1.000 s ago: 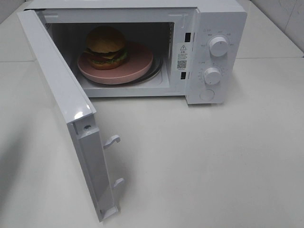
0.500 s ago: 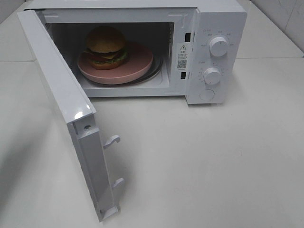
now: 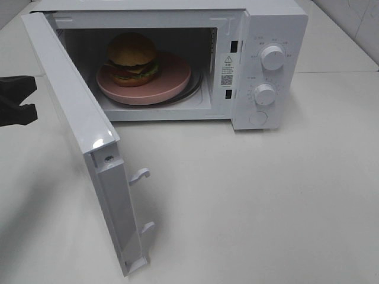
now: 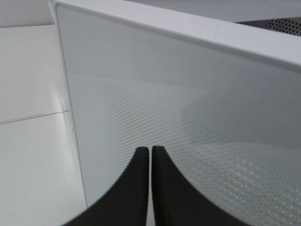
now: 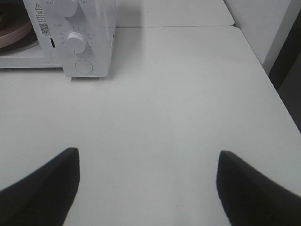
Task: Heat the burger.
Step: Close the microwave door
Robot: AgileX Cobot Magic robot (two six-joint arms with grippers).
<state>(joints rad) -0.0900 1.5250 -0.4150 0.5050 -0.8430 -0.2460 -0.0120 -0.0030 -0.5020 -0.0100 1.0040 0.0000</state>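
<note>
Left gripper [image 3: 16, 100] has popped into the overhead shot since half a second ago. It's a black shape at the far left edge, middle height, just outside the open door [image 3: 77, 112]. Most of it is cut off by the frame, so you can't see the arm behind it. On its own wrist cam the left gripper [image 4: 150, 157] has both fingers pressed together, clenched on nothing, pointing at the dotted door panel [image 4: 188, 117]. Can't tell if the tips actually touch the door.

Nothing else budged. The burger [image 3: 131, 56] sits inside the microwave [image 3: 272, 23], upper left of centre in the frame, on the left half of the pink plate [image 3: 174, 77]. Its back side is lost in the cavity's shadow. A dark rim peeks out from under the plate on the right, too thin to make out properly.

The right gripper [image 5: 146, 155] only shows on its own cam, with its fingers spread wide, nothing between them, over the bare white table [image 5: 188, 94]. That cam catches the lower knob [image 5: 76, 42] and just a sliver of the plate [image 5: 11, 35]. The sticker text is too small to read.
</note>
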